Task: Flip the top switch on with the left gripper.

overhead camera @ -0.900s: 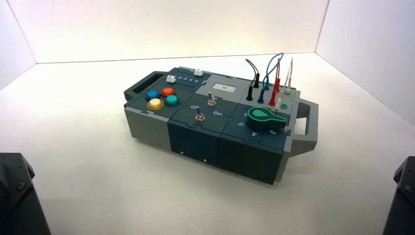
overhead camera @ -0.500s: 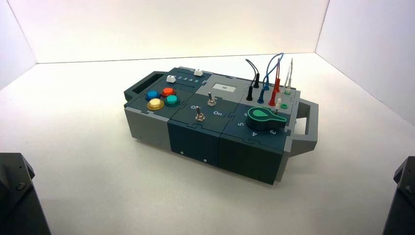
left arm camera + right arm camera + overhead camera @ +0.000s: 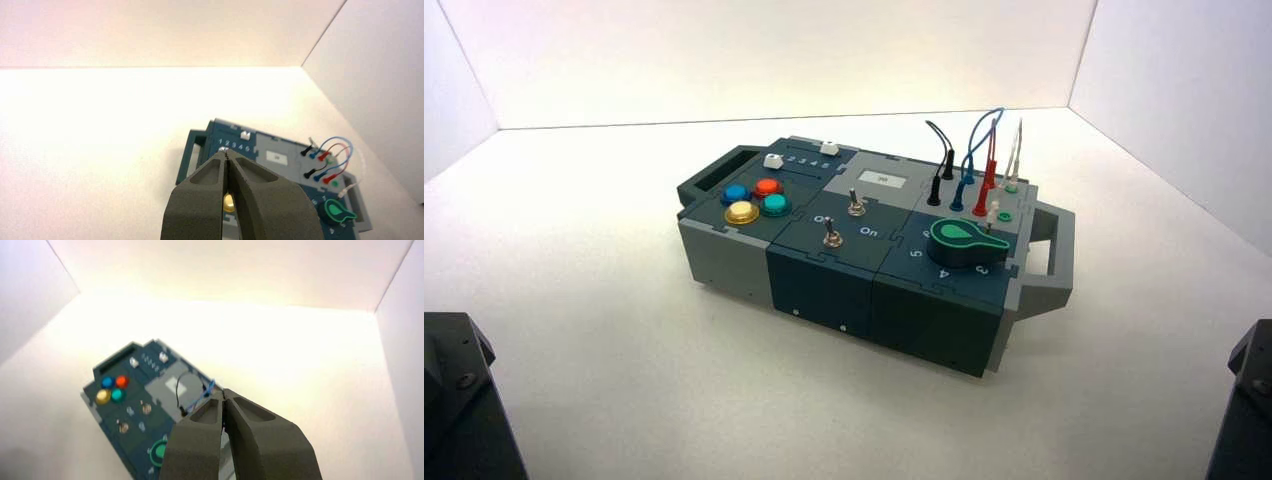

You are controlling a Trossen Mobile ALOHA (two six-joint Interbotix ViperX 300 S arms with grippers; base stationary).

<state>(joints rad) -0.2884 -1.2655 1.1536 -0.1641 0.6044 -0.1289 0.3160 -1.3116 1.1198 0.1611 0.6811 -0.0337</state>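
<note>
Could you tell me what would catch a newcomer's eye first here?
Probably the cluster of blue, red, yellow and green buttons on the box's left part. Next, perhaps, the big green-outlined black knob at the near right, and the looping black, blue, red and white wires standing up behind it.

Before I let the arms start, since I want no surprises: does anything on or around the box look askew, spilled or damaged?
Nothing looks damaged or spilled. The box just sits at an angle to the back wall, and its plugged wires arch loosely above it, which seems normal.
</note>
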